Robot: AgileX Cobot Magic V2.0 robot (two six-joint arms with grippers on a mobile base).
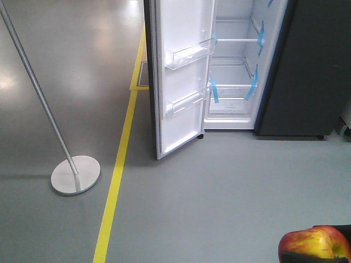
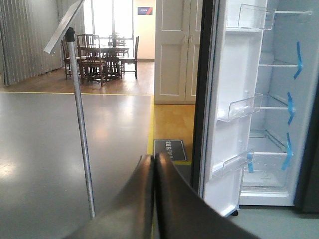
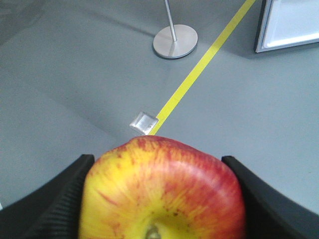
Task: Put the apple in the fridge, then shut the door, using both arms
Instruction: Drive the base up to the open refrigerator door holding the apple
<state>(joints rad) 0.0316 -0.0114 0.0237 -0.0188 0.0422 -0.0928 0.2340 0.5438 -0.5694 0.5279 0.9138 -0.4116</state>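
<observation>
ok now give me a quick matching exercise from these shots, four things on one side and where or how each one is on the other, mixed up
Things:
1. apple
2. door
3. left gripper
4. stand base

States:
A. shut, nothing held
B. swung open
C. held in the right gripper
D. sitting beside the yellow line

Pairs: 1-C, 2-B, 3-A, 4-D

Glossy grey floor, yellow tape line, distant wooden dining set.
</observation>
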